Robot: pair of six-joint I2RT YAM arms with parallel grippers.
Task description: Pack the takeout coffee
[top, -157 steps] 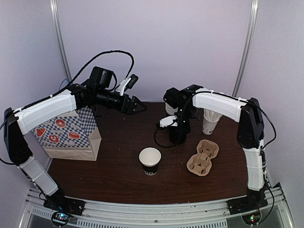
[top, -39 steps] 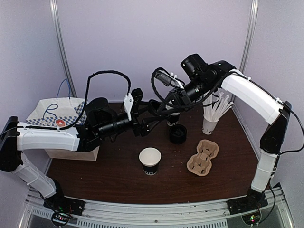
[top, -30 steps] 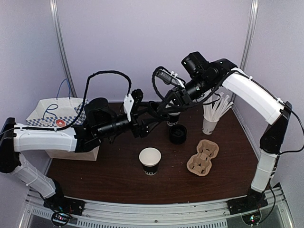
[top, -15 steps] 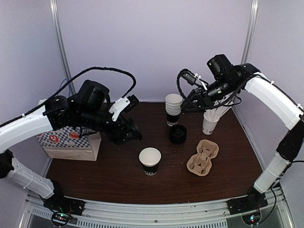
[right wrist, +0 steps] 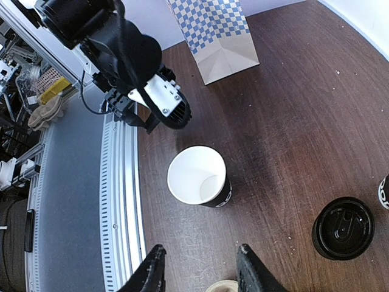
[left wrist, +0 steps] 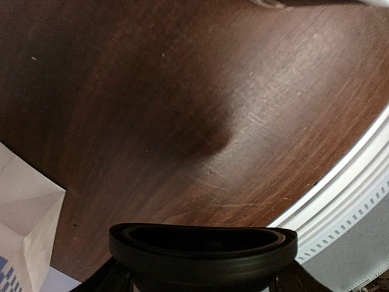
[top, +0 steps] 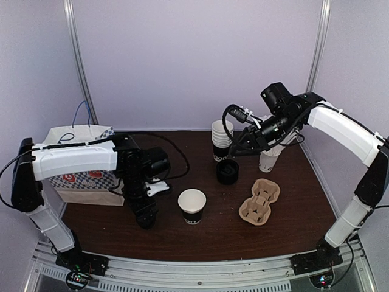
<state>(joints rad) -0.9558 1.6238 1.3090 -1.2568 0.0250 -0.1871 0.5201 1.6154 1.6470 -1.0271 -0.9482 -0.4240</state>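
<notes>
The left pincer (top: 146,216) hangs low over the table (top: 200,240), clamped on a black lid (left wrist: 203,248), just left of the coffee cup (top: 192,205). The cup stands open and unlidded at the table's middle, its white inside showing. The right pincer (right wrist: 200,249) is released and carries nothing, high over the far side near the cup stack (top: 222,137).

The likely trouble is that nothing steadies the cup. It looks light, and a lid pressed down off-centre or tilted could tip it or shove it along the table. A lid seated on one side only could pop off once the cup goes into the bag. The lid appears pinched by its rim, so a hard squeeze may bow it and spoil the fit. The pincer is clear of the table, so it is not scraping it.

Around it, the checkered paper bag (top: 85,188) stands open at the left edge, close behind the left arm — a wide swing could knock it. A pulp carrier (top: 259,201) lies right of the cup, near but apart. The lid stack (top: 227,171) sits behind the cup, with the straw cup (top: 267,159) further right. Nothing lies between lid and cup — the way is short, but the lid must first rise over the rim.
</notes>
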